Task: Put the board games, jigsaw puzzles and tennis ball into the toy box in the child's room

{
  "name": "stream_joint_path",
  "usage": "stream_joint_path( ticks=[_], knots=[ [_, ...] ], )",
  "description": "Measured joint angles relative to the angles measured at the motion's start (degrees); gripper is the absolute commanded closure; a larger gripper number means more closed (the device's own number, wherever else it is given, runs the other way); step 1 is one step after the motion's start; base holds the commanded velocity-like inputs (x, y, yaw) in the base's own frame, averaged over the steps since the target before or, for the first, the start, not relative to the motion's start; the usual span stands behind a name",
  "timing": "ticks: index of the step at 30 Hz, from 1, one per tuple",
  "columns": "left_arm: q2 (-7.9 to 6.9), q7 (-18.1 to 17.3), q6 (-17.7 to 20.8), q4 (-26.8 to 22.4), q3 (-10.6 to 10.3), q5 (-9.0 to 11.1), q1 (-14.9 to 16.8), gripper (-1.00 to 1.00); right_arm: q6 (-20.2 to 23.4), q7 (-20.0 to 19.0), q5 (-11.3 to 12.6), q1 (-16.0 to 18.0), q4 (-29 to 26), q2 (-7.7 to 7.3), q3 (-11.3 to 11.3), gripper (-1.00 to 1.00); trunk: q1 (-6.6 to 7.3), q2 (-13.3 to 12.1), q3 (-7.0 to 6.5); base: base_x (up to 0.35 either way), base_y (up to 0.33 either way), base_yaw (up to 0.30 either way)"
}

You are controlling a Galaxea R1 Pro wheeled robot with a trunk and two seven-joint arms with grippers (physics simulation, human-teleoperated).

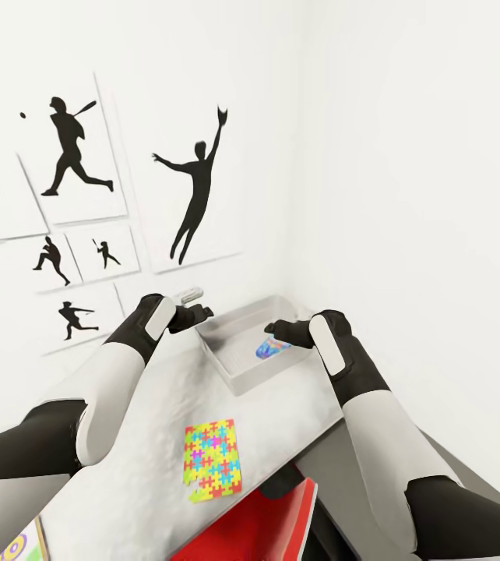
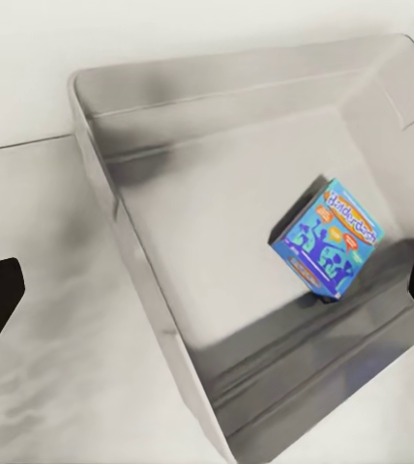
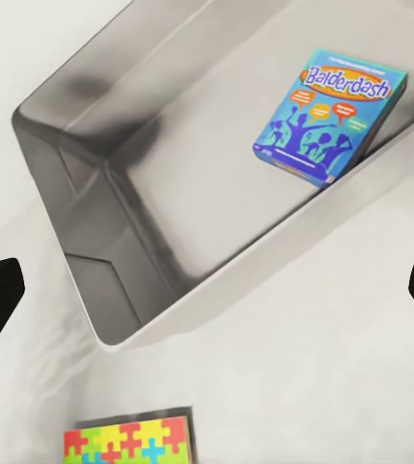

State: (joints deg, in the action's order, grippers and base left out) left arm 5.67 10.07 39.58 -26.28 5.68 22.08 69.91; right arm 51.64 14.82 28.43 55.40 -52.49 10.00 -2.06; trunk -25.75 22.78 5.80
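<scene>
The light grey toy box point(image 1: 230, 365) stands at the far right end of the grey table point(image 1: 149, 436), in the room's corner. Inside it a blue Balderdash board game point(image 1: 272, 348) point(image 2: 327, 238) point(image 3: 328, 114) sits tilted against the box's wall. One multicolour jigsaw puzzle point(image 1: 213, 459) point(image 3: 130, 445) lies flat on the table, nearer to me than the box. My left gripper point(image 1: 200, 314) point(image 2: 210, 293) hovers open at the box's left rim. My right gripper point(image 1: 278, 330) point(image 3: 210, 290) hangs open over the box's right side, empty. The tennis ball is out of view.
Black sports-silhouette posters point(image 1: 195, 187) cover the white wall behind the table. A small white object point(image 1: 189, 295) sits by the wall behind my left gripper. A red chair-like thing point(image 1: 262, 530) pokes out below the table's front edge. A flat colourful printed item point(image 1: 20, 547) lies at the lower left, cut off.
</scene>
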Motion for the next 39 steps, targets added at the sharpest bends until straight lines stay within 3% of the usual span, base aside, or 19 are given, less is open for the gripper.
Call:
stream_joint_path(
  ticks=[21,32,39],
  knots=[
    [0.28,2.0,-1.3,0.0,0.1,-1.6,0.0,-1.00,0.0,0.0,0.3,0.0,-0.1,0.00,0.0,-1.00,0.00,0.0,1.95,0.000,0.000,0.000],
    [2.51,4.1,-3.8,0.2,0.0,-1.8,0.0,-1.00,0.1,-0.1,0.5,0.0,-0.2,0.00,0.0,-1.00,0.00,0.0,2.98,0.000,0.000,0.000],
    [3.36,4.3,-4.3,0.3,0.1,-3.7,0.0,-1.00,0.2,-0.1,0.5,0.0,-0.3,0.00,0.0,-1.00,0.00,0.0,3.63,0.000,0.000,0.000]
  ],
)
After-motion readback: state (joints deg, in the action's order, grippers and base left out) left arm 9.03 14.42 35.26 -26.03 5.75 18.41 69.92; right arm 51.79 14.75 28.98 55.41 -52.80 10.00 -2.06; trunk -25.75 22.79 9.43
